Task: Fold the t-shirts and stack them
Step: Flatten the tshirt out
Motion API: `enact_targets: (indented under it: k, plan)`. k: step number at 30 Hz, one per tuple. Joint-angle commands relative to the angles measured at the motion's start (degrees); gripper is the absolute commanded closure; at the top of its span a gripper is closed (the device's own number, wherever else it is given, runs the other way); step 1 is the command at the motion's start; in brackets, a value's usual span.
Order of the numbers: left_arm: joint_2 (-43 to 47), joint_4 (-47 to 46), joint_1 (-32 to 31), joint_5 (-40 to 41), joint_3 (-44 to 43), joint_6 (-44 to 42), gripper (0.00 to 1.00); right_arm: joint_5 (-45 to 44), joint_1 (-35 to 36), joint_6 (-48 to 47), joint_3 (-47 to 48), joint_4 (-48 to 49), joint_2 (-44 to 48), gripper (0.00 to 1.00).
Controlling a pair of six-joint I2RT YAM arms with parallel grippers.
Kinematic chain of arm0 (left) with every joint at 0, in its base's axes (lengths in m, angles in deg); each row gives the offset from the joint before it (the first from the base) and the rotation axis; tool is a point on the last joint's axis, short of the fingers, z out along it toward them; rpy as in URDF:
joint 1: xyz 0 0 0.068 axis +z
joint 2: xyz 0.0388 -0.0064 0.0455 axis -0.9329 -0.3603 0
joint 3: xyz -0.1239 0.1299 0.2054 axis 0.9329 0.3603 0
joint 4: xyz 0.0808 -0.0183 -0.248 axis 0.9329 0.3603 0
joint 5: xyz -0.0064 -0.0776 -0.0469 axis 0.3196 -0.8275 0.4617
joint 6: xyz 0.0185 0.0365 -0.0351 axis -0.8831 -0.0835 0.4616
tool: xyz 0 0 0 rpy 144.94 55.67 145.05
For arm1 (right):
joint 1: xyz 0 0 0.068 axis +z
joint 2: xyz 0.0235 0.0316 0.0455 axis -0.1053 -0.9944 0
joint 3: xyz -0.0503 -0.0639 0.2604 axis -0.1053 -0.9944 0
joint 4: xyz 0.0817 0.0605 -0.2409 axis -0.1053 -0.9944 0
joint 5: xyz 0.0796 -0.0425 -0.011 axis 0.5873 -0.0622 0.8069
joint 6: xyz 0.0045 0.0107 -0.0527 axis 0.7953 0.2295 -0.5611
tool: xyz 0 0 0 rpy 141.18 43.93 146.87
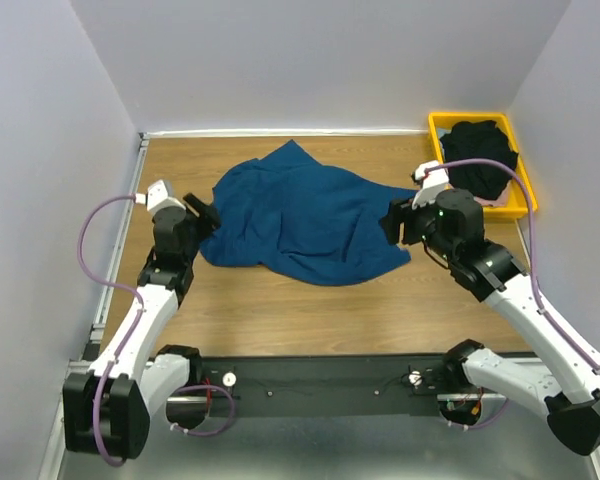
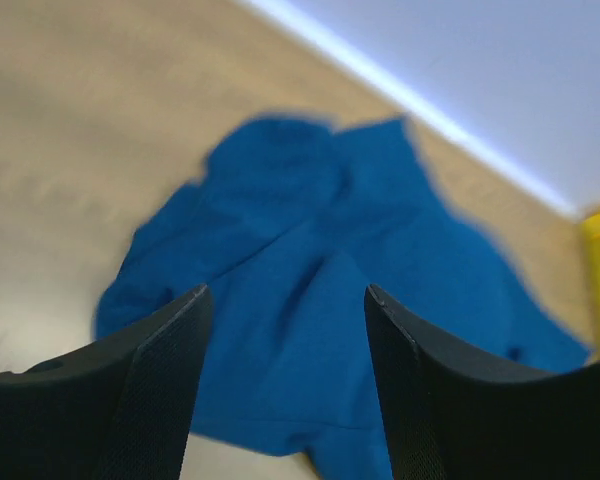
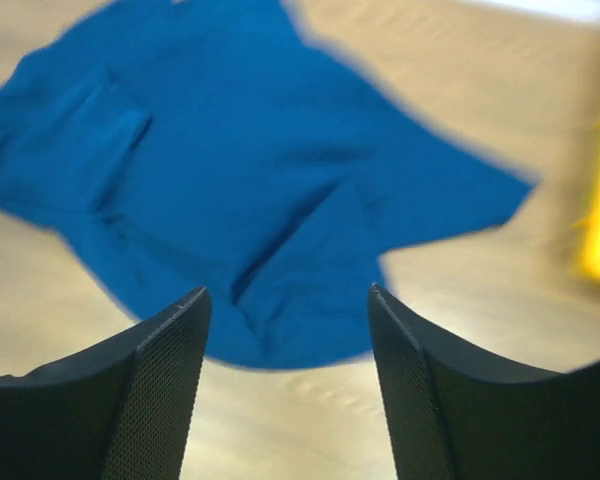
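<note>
Black textured fingers [image 2: 165,390] stand spread wide on the left gripper [image 1: 208,212], with nothing between them but air. Same story on the other side: the right gripper [image 1: 392,222] gapes apart too, holding nothing. Each one sits just beside an edge of the navy-blue t-shirt [image 1: 300,215], left arm at the shirt's left edge, right arm at its right. It's a mirrored stance, and I'd say that's because both arms have just let go of the cloth and are moving away.

The shirt itself lies rumpled in the middle of the wooden table [image 1: 330,310], creased and bunched, no print showing, not yet folded. Out past the right arm, in the far right corner, sits the yellow tray [image 1: 437,125] with the black t-shirt [image 1: 483,155] heaped in it. A sliver of what looks like the pale pink t-shirt [image 1: 502,200] peeks out beneath.

Early days by my reckoning: one shirt out, none folded, no stack begun. The next grab calls for the right gripper alone to come down toward the cloth's middle.
</note>
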Motion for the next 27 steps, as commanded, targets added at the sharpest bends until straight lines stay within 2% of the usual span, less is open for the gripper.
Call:
enact_targets:
  k: [1, 5, 9, 11, 14, 18, 22, 27]
  plan:
    - [7.06, 12.67, -0.07, 7.08, 2.17, 0.76, 0.30, 13.73, -0.03, 6.89, -3.41, -3.43, -1.87, 0.27]
    - [9.88, 16.38, -0.42, 9.37, 3.40, -0.99, 0.29, 18.05, -0.03, 6.28, -0.34, -3.43, -11.44, 0.27]
    - [8.92, 15.59, -0.77, 8.41, 3.05, -2.67, 0.30, 20.76, 0.06, 7.85, 4.50, -1.85, -21.20, 0.28]
    - [7.16, 15.94, -0.77, 7.27, 1.74, -3.37, 0.30, 25.59, 0.06, 9.08, 7.04, 1.22, -24.80, 0.29]
    - [5.31, 17.96, -0.77, 8.40, -0.37, -4.42, 0.30, 31.40, 0.06, 13.73, 10.11, 7.02, -34.80, 0.35]
    - [5.13, 19.01, -0.77, 8.06, -1.87, -7.94, 0.29, 34.92, 0.32, 20.67, 13.03, 15.36, -41.60, 0.41]
    - [8.82, 20.07, -0.77, 5.25, -2.22, -10.75, 0.29, 36.85, 0.68, 30.94, 16.97, 24.06, -51.35, 0.41]
    - [13.21, 20.08, -0.77, 2.79, -1.26, -11.37, 0.28, 36.07, 1.64, 37.03, 21.28, 28.21, -59.88, 0.41]
